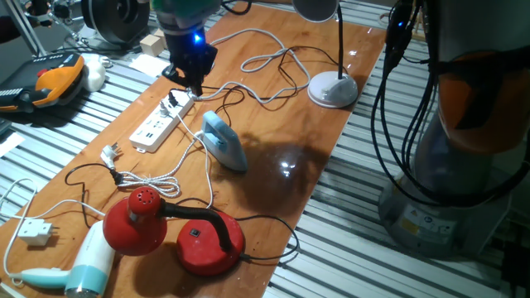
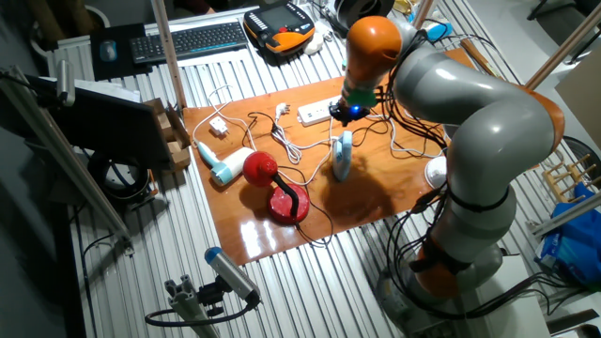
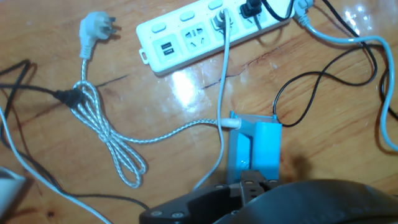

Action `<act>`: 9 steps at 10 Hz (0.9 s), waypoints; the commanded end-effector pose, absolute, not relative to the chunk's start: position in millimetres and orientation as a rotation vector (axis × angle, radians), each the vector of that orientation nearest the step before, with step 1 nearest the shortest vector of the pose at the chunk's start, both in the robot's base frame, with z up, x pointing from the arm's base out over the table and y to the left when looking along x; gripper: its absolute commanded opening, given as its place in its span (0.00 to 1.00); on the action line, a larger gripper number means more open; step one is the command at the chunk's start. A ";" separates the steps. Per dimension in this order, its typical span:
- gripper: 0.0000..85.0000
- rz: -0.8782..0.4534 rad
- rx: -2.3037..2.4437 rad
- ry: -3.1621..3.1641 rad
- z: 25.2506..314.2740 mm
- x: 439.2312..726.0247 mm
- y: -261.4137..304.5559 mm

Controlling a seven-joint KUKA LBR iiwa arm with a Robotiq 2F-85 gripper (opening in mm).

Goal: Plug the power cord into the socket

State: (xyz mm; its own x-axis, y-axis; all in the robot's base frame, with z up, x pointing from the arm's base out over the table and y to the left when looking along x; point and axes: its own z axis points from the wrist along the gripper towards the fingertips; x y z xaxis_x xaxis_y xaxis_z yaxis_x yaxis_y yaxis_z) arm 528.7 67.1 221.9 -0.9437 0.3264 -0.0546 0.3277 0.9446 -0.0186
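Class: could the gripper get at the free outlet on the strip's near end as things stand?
Probably yes. The gripper hangs beside the strip; the outlet faces up uncovered, though a white cord runs close beside it.

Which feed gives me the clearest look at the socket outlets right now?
Hand view: the socket fills the top, outlet faces and plugged cords visible. One fixed view shows it smaller, far end near the gripper. The other fixed view shows only a small white bar.

The wooden worktop carries the socket, a braided cord (its white plug lying loose just beside the strip) and a pale blue iron. Nearer the front lie a red lamp, a hairdryer and the white base of a desk lamp at the far edge.
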 end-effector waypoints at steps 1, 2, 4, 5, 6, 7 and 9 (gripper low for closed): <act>0.00 -0.051 0.550 3.042 221.5 529.4 71.0; 0.00 -0.057 0.592 3.034 220.7 529.3 76.2; 0.00 -0.059 0.671 3.027 218.9 530.8 86.6; 0.00 -0.058 0.701 3.020 217.1 531.5 91.7; 0.00 -0.049 0.722 3.018 215.9 532.4 95.0; 0.00 -0.036 0.749 3.015 214.3 533.3 98.7; 0.00 -0.041 0.800 3.005 211.4 535.5 108.1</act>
